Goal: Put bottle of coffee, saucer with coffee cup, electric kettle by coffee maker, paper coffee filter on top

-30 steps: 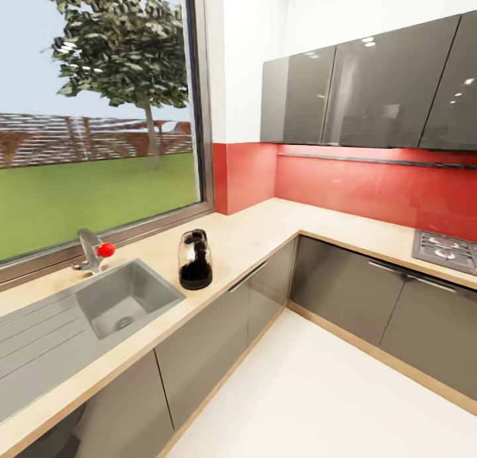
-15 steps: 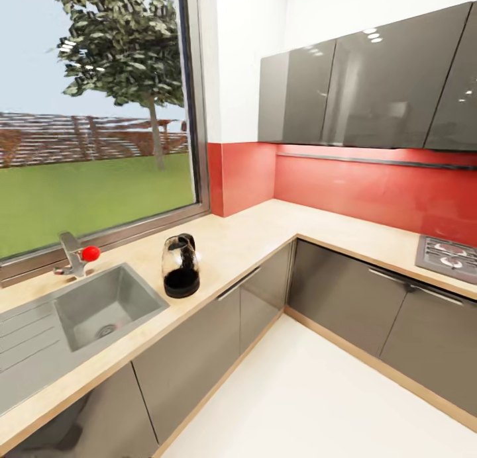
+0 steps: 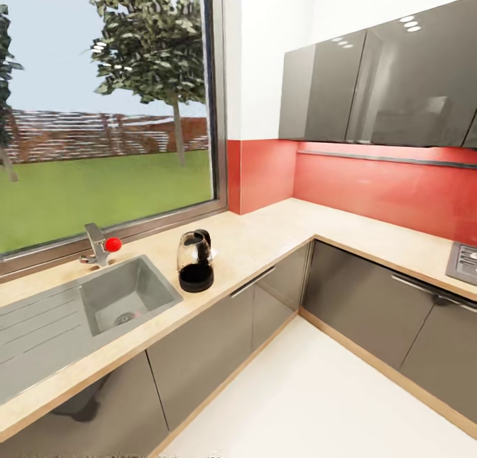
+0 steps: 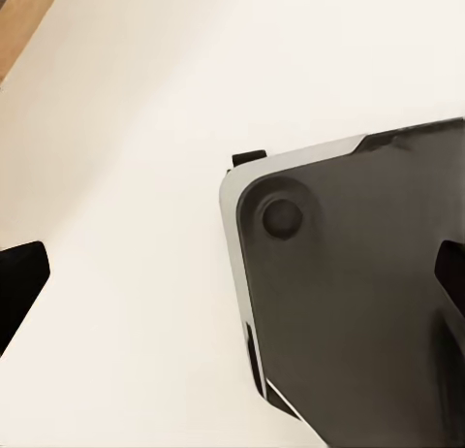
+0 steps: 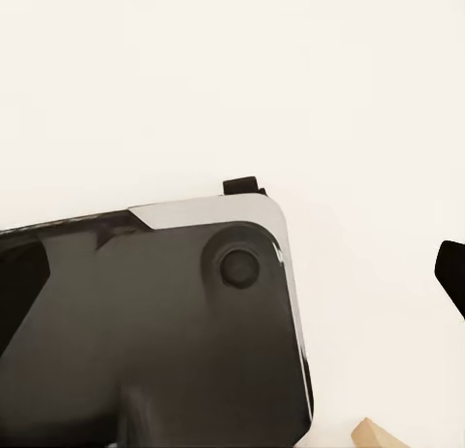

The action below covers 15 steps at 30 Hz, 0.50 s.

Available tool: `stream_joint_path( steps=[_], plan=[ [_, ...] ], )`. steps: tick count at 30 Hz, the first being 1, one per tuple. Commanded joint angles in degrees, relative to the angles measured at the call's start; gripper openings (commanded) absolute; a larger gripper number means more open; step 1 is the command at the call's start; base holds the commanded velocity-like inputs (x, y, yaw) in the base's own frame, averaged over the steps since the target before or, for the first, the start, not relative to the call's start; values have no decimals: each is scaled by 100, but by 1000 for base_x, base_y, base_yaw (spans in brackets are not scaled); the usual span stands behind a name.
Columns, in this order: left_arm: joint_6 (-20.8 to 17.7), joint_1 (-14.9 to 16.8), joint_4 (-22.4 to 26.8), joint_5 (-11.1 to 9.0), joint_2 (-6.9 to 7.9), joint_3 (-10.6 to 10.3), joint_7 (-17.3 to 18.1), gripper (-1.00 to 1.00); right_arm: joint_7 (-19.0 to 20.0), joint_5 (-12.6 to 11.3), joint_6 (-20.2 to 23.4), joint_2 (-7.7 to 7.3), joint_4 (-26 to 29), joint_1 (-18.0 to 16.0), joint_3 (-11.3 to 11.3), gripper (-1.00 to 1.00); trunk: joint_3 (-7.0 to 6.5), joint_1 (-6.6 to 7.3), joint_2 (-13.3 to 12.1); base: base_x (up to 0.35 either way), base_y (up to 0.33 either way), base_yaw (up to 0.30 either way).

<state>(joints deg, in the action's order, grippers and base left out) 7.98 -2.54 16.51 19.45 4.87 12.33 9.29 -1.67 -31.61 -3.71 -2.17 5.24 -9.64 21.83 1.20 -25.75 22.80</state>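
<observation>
On the beige countertop (image 3: 265, 236), just right of the sink, stands a glass jug-shaped appliance with a black base and handle, which looks like the electric kettle (image 3: 196, 262). The coffee maker, bottle of coffee, filter, saucer and cup are out of view. My left gripper (image 4: 232, 278) hangs open over the white floor, with a dark fingertip (image 4: 19, 285) at each side edge of the frame and nothing between the fingers. My right gripper (image 5: 237, 273) is also open and empty, with a fingertip (image 5: 453, 272) at each side edge.
A steel sink (image 3: 122, 296) with a red-knobbed tap (image 3: 101, 245) lies under the window. Grey base cabinets (image 3: 218, 325) line the L-shaped counter, and wall cabinets (image 3: 377, 81) hang above a red backsplash. A hob corner (image 3: 465, 261) shows at right. My dark base (image 4: 358, 293) stands on white floor (image 3: 318, 392).
The whole head view has shifted, sliding the counter, kettle and sink rightward and pushing the hob nearly out of frame. The camera moved, not the things.
</observation>
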Motion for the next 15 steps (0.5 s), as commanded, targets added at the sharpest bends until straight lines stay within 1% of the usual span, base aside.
stream_joint_path(
  steps=[1,8,11,15],
  plan=[
    [11,0,11,49,-3,50,38,100,-17,-48,-10,0,4,-3,49,100,17,-3,12,0,-1,212],
    [15,0,12,47,-8,51,41,100,-17,-47,-12,1,4,-3,58,100,51,-3,12,24,-8,212],
    [12,0,11,49,-11,50,41,100,-17,-47,-13,3,4,-3,58,100,62,-3,12,195,-132,152],
    [13,0,11,50,-12,50,42,100,-17,-47,-8,-2,4,-3,50,100,64,-3,12,232,-166,21]
  ],
)
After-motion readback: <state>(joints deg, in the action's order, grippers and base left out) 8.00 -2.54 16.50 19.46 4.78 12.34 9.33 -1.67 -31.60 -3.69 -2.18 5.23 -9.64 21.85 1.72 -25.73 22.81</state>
